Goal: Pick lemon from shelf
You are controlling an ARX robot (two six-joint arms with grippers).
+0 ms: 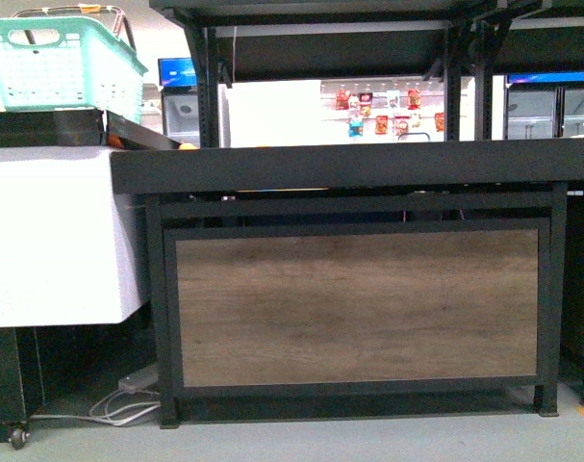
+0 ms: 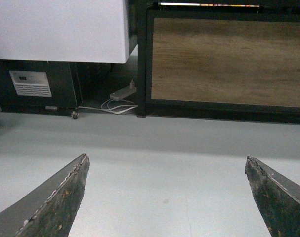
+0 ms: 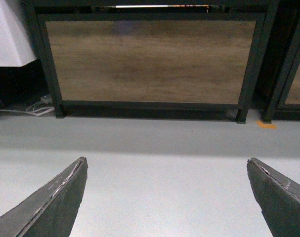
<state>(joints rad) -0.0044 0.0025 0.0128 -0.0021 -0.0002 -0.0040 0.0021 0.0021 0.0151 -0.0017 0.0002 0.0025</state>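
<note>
**Nothing picked: both claws wait low in front of the shelf (image 1: 359, 166).**
The left gripper (image 2: 166, 158) and right gripper (image 3: 166, 160) hang over the floor (image 2: 150, 143), jaws spread wide, holding nothing. No lemon shows; the deck is seen edge-on above the wood-grain panel (image 1: 357, 308), hiding whatever lies there. Reach, grasp and lift all look yet to do. A teal basket (image 1: 61, 58) sits up left, contents unclear.

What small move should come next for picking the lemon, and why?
Probably lift the right gripper toward the deck of the shelf. It and the left gripper hang open over the floor, facing the wood panel below the deck. No lemon shows in any view, so height likely comes first.
</note>
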